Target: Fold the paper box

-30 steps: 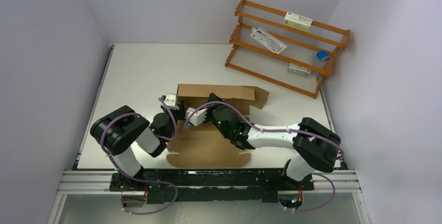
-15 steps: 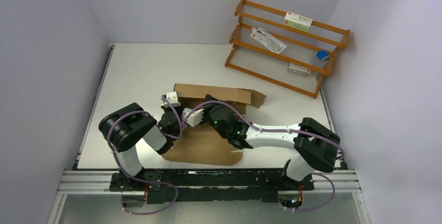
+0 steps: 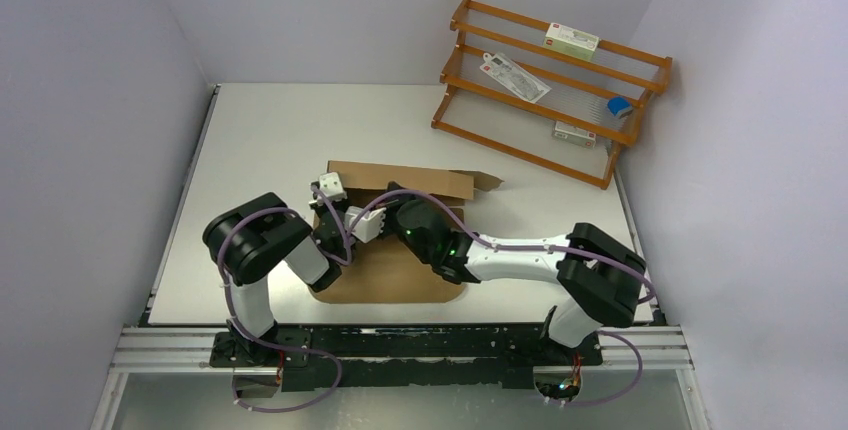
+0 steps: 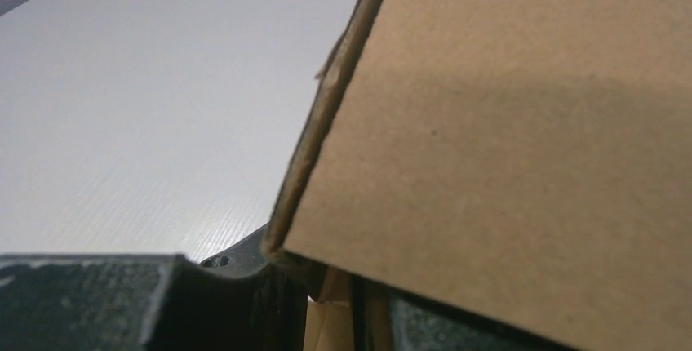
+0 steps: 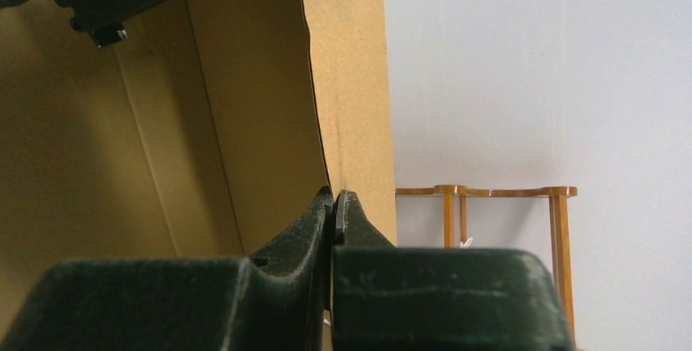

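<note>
The brown paper box point(image 3: 410, 182) lies half folded on the table point(image 3: 270, 150), rear panel seemingly upright.

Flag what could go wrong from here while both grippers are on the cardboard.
1. The right gripper pinches the paper box wall only at its fingertips; the wall may slip free.
2. The left gripper grips the same box close beside it, so uneven pulls could tear or crease the cardboard.
3. The two grippers sit crowded together; their purple cables might snag.
</note>
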Motion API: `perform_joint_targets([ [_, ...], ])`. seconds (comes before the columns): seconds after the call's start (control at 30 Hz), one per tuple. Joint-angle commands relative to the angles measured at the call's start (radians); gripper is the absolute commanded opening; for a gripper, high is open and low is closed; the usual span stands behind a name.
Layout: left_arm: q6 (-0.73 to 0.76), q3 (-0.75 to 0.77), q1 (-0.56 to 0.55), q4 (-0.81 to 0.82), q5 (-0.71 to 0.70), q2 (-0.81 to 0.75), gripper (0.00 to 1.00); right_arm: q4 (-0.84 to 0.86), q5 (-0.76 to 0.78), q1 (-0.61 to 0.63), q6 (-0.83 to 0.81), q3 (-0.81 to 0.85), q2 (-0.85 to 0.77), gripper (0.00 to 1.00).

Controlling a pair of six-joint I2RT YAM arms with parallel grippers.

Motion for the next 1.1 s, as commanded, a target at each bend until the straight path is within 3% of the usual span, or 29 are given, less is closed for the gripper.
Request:
perform_joint_targets([
  [0.0,0.033,-0.007,0.026,0.320,-0.139,0.016,0.15,-0.113,0.019,-0.001,0.068,-0.003,0.054,0.00],
  [0.13,-0.007,-0.074,0.027,0.319,0.039,-0.011,0.13,-0.074,0.017,-0.021,0.088,0.016,0.046,0.04],
  [0.3,-0.039,-0.134,0.028,0.208,0.116,-0.092,0.07,-0.088,-0.017,-0.061,0.133,0.023,-0.007,0.27],
  [0.6,-0.065,-0.130,0.040,-0.081,0.256,-0.228,0.05,-0.139,-0.007,-0.088,0.280,-0.013,-0.190,0.52],
  [0.83,-0.089,-0.081,0.073,-0.341,0.360,-0.299,0.05,-0.041,0.041,-0.088,0.432,-0.074,-0.303,0.60],
  [1.07,-0.070,0.007,0.094,-0.586,0.393,-0.342,0.05,-0.016,-0.080,-0.089,0.564,-0.101,-0.336,0.67],
])
